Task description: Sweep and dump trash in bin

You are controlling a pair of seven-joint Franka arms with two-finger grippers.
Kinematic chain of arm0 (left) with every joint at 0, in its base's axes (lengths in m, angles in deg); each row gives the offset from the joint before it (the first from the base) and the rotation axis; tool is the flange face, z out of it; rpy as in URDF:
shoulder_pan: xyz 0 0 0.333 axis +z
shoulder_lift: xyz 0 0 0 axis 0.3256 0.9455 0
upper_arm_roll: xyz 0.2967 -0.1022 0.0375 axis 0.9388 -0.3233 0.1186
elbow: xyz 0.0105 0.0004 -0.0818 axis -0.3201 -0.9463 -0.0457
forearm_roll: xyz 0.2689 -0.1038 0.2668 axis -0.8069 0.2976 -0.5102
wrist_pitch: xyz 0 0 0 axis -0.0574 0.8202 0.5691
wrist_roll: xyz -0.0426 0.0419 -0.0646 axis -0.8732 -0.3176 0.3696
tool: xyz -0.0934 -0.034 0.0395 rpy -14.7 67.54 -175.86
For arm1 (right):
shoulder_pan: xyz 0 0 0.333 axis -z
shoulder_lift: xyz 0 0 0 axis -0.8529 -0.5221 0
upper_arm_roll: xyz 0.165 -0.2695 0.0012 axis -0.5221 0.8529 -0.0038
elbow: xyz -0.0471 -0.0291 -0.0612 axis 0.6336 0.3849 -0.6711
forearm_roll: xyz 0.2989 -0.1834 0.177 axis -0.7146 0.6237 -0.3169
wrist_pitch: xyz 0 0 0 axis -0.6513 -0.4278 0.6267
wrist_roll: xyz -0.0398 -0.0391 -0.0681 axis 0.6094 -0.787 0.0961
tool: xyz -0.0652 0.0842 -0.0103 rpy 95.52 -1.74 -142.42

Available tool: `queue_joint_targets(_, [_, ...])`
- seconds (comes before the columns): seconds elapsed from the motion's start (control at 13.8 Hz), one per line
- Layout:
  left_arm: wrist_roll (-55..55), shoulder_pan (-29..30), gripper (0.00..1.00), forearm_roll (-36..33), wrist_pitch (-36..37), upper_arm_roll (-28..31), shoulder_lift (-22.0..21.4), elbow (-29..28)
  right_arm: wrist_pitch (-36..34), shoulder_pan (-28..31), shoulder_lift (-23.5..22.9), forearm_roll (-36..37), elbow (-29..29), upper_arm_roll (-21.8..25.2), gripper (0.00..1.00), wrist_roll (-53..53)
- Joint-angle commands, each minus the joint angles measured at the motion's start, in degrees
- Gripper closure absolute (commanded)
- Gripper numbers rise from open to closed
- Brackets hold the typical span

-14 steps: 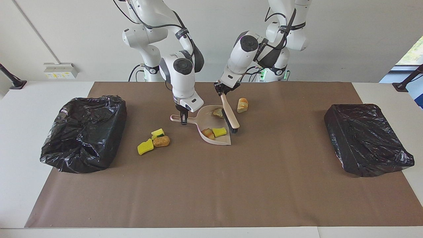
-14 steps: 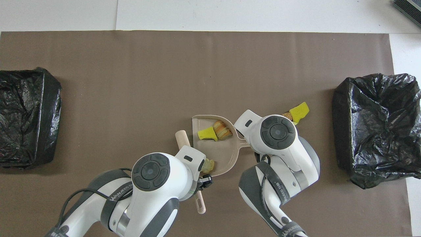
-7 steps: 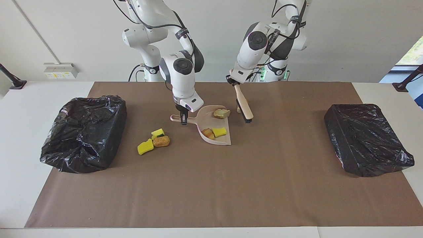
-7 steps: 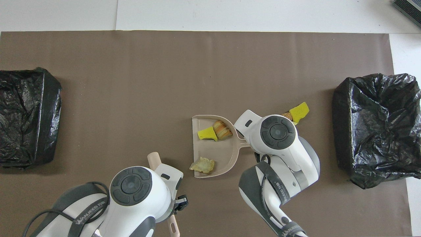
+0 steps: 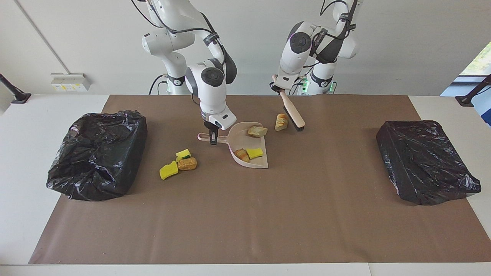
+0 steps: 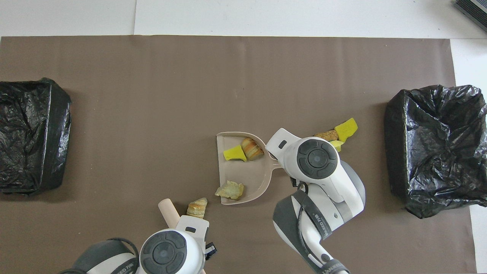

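My right gripper [image 5: 213, 141] is shut on the handle of the beige dustpan [image 5: 241, 142], which lies flat on the brown mat. In the pan are three pieces of trash: a yellow sponge chunk [image 5: 254, 152], a croissant piece [image 5: 241, 154] and a pale piece [image 5: 257, 131] at its open edge. My left gripper [image 5: 277, 87] is shut on the brush [image 5: 292, 113], which slants down with its bristles low beside a loose bread piece [image 5: 281, 121]. Toward the right arm's end lie a yellow sponge [image 5: 168, 170], a brown piece [image 5: 187, 163] and a yellow-green sponge [image 5: 183, 154]. From overhead the dustpan [image 6: 249, 179] and bread piece [image 6: 197, 207] show; my right wrist hides its fingers.
One bin lined with a black bag [image 5: 98, 153] stands at the right arm's end of the mat, and a second one [image 5: 425, 161] at the left arm's end. Bare brown mat [image 5: 245, 222] stretches from the dustpan to the table edge farthest from the robots.
My left gripper has moved the brush away from the dustpan and drawn it back toward the robots and the left arm's end. The right gripper and dustpan have barely moved.
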State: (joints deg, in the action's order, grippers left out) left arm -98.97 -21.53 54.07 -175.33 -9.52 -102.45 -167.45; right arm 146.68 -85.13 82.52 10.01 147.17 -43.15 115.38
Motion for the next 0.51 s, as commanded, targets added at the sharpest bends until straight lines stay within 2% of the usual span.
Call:
queue_joint_targets(0.0, [-3.6,-2.6,1.0,0.3,-7.2,0.5,3.4,-0.4,1.6,0.7,0.4,1.7,1.2,-0.2,1.0,2.5])
queue_joint_targets(0.07, [-3.5,-2.5,1.0,1.4,-10.2,0.5,4.1,-0.3,1.5,0.8,0.4,1.8,1.2,-0.2,1.0,2.6])
queue_joint_targets(0.22, [-2.5,-2.0,1.0,2.3,-11.8,0.6,5.6,1.0,1.4,0.8,0.3,1.8,1.2,-0.2,1.0,2.6])
queue_joint_targets(0.44, [-1.5,1.0,1.0,2.3,-14.4,0.7,11.7,8.0,1.4,0.8,0.2,1.8,1.2,-0.2,1.0,2.6])
